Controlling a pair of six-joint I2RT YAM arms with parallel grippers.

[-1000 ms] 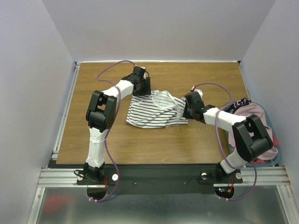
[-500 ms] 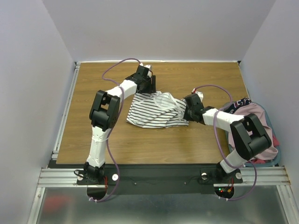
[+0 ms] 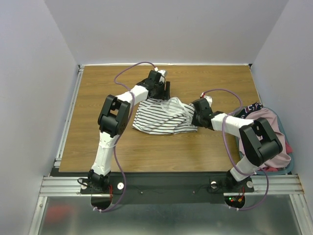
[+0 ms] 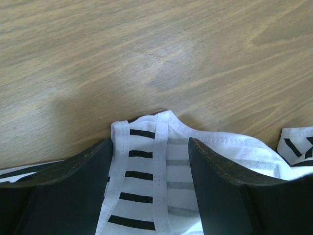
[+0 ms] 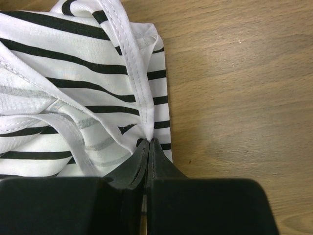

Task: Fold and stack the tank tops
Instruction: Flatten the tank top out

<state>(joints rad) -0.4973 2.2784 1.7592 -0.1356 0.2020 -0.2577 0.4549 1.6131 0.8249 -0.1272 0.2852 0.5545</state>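
Centrally on the worktop (image 3: pixel 93 142), my right gripper (image 5: pixel 148 143) clamped an edge of the striped tank top (image 3: pixel 164 117) while my left gripper (image 4: pixel 151 152) stood open astride a shoulder strap nearer the far edge. Closing low on that strap, then pulling both ends evenly, looked wisest.

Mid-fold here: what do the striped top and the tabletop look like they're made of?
Striped tank top: soft, thin knit, probably cotton jersey; it drapes and wrinkles, and its hems are stitched. Table: wood-grain surface, likely laminate, smooth with a slight sheen.
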